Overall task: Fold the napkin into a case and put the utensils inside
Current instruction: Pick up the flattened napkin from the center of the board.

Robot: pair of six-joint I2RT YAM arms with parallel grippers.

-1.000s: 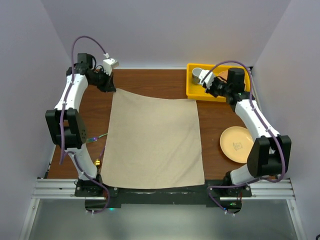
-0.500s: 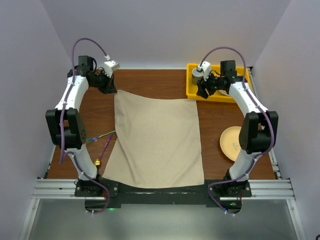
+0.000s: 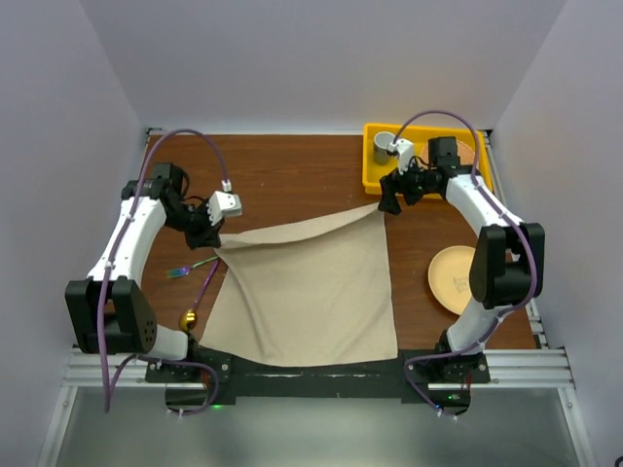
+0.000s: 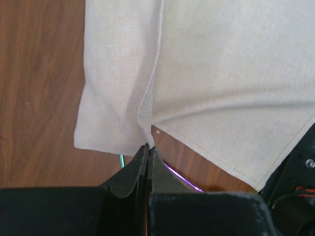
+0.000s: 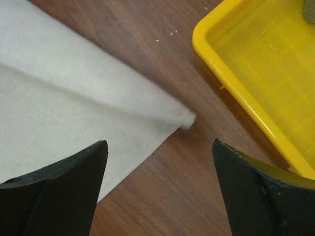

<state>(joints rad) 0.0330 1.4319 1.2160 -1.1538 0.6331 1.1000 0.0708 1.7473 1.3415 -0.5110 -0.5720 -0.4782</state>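
Dark brown wood formed the table (image 3: pixel 292 165), boxed in by pale walls. On it the napkin (image 3: pixel 311 292) lay mostly flat between the arms, its near edge along the table's near edge and its far-right corner just beside the yellow tray (image 3: pixel 375 181). The left gripper (image 4: pixel 147 149) had its fingers pressed together on the hem at the far-left corner, a thin pinch with little cloth in it. The right gripper (image 5: pixel 158 145) hung over the far-right corner with fingers spread wide, holding nothing.

That slim hold looked like the weak point: a quick pull could slide the hem out and drop the corner. With the right corner free, the sheet might also drag sideways and fold askew. The fork (image 3: pixel 185 269) and spoon (image 3: pixel 200 297) lay just beside the napkin's left edge, so sweeping cloth could shove them.

The napkin looked plain beige, thin and limp. Its far edge slanted from the pinched corner up toward the tray, and a soft ridge ran from the grip.
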